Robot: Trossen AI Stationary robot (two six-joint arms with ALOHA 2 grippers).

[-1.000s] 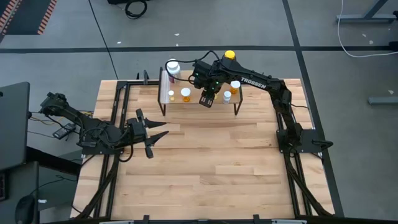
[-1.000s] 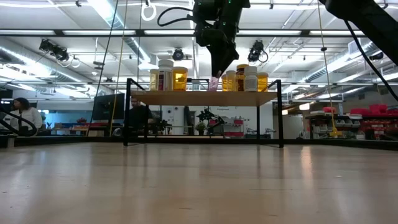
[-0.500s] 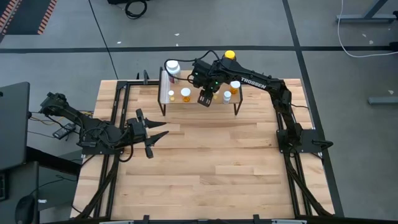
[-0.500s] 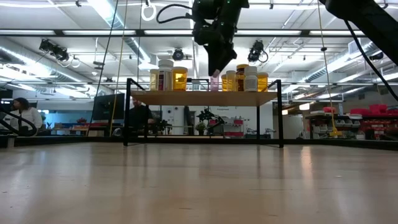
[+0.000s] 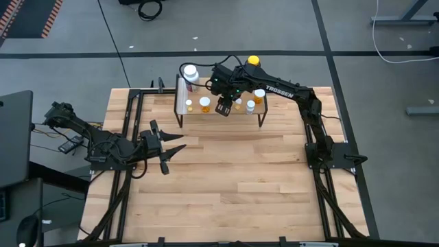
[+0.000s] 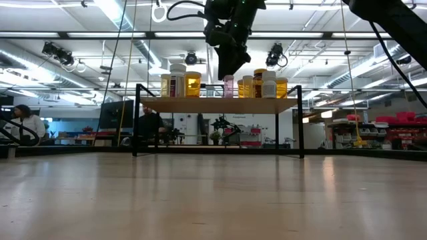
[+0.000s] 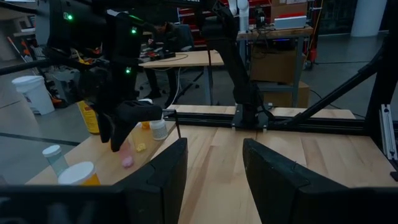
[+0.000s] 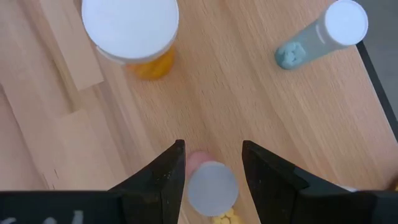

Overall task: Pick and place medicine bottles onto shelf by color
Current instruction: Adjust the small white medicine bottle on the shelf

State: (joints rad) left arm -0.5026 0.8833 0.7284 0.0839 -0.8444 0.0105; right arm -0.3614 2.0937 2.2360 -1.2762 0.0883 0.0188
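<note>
Overhead and table-level views sharing the shelf [image 5: 219, 108]; wrist views close in.

We were in a large workshop or robotics lab: behind the table [image 6: 213, 200] ran exposed ceiling pipes [image 6: 133, 40] and strip lights [image 6: 113, 13], with workbenches [image 7: 180, 59], cardboard boxes [image 7: 273, 65] and a seated person [image 6: 25, 123] beyond it.

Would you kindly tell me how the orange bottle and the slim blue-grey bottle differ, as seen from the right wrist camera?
Colour: the orange bottle has an orange body, while the blue-grey bottle is pale blue-grey. Girth: the orange bottle is much wider, with a broad cap; the blue-grey bottle is slim, with a small cap. Both have white caps and stand apart on the shelf.
</note>
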